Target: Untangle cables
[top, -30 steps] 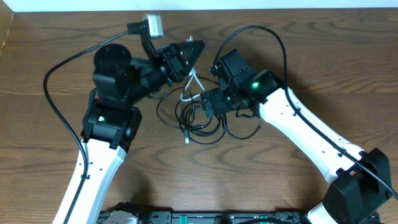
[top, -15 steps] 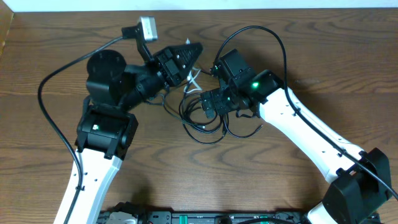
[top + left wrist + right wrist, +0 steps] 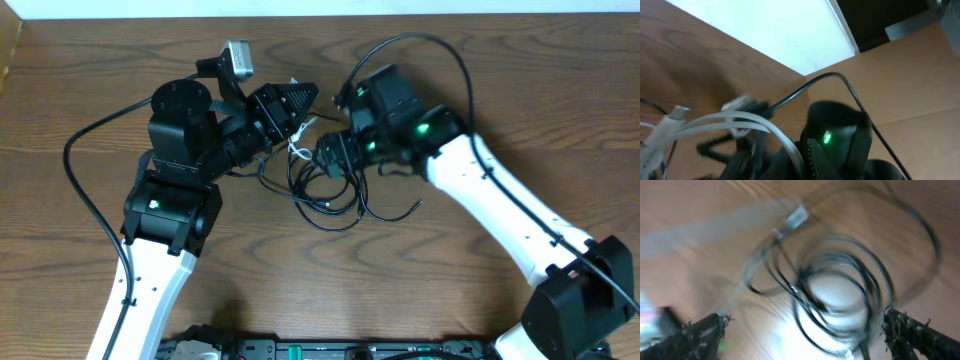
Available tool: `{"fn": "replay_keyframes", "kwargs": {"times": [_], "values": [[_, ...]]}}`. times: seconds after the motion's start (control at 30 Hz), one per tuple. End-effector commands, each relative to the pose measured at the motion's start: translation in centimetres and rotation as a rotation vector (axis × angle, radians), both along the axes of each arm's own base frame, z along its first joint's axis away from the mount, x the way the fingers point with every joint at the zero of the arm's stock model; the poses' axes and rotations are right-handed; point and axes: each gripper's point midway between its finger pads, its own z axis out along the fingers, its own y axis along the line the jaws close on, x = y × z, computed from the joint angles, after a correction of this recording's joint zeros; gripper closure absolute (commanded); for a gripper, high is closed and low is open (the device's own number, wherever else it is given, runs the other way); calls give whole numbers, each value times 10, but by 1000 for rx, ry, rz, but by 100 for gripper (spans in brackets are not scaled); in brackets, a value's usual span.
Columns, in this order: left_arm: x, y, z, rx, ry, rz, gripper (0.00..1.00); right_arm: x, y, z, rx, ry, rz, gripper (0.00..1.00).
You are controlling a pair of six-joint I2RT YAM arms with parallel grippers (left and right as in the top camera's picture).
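The short white cable [image 3: 299, 141] hangs from my left gripper [image 3: 303, 97], which is shut on it above the table. In the left wrist view the white cable [image 3: 740, 120] curves into the jaws [image 3: 795, 160], with its plug [image 3: 678, 113] at the left. The two black cables [image 3: 330, 205] lie coiled and tangled on the wood below both grippers. My right gripper [image 3: 328, 157] is open just over the tangle. In the blurred right wrist view its fingers [image 3: 812, 330] stand wide apart with black loops [image 3: 860, 280] between them and the white plug [image 3: 796, 216] beyond.
A thick black arm cable [image 3: 85, 140] loops out to the left of the left arm. Another [image 3: 440, 55] arcs over the right arm. The table's far edge [image 3: 450, 14] meets a white wall. A cardboard wall [image 3: 920, 75] shows in the left wrist view.
The right arm has swung toward the far edge, gripper nearer the left one. The left gripper kept hold of the white cable above the black coil, which shifted slightly.
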Motion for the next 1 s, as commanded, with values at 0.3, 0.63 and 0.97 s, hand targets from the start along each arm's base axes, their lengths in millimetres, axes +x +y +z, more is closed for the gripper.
{"fn": "replay_keyframes", "kwargs": {"times": [0.3, 0.63, 0.97], "values": [[-1, 2, 13, -61, 25, 19, 92, -9, 27, 51, 261, -77, 207, 1], [-10, -6, 14, -79, 35, -49, 92, 2, 31, 54, 239, -151, 184, 30], [-16, -10, 8, -77, 71, -81, 92, 6, 33, 49, 187, -184, 155, 99]]}}
